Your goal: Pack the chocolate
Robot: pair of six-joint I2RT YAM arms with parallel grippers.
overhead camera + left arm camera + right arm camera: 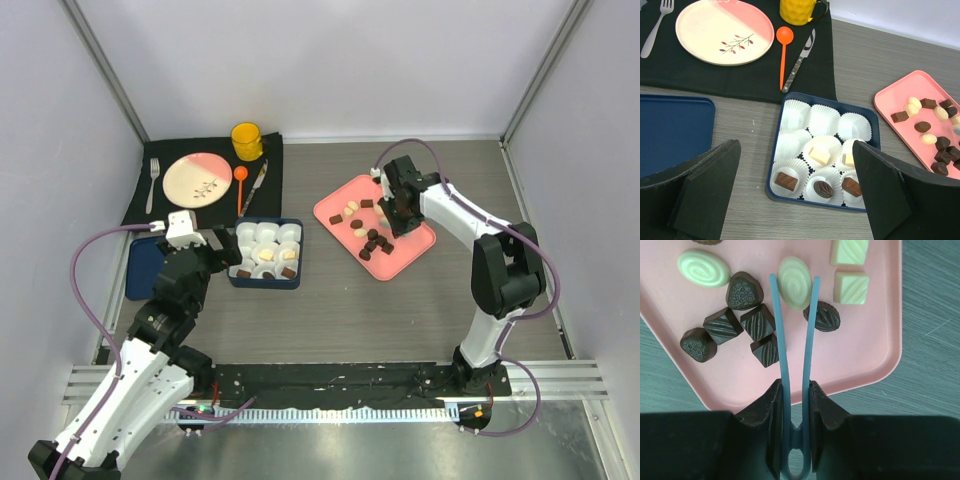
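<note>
Loose chocolate, dark and cream-white, lies on the pink tray (335, 205) (860, 350). My right gripper (400, 205) (792, 390) is shut on blue tongs (792, 365). The tong tips flank a white oval chocolate (794, 282), close against its sides. A cluster of dark pieces (757, 322) sits just left of them. The navy box (266, 253) (875, 130) holds white paper cups. Three brown pieces (787, 180) fill its near row and two cream pieces (819, 155) sit behind them. My left gripper (215, 250) (795, 147) hangs open by the box's left edge, holding nothing.
A navy lid (143, 268) lies left of the box. On a black mat (215, 205) behind it are a pink-and-cream plate (197, 178), a fork (153, 185), an orange spoon (240, 185), a knife (255, 188) and a yellow cup (247, 140). Walls enclose the table.
</note>
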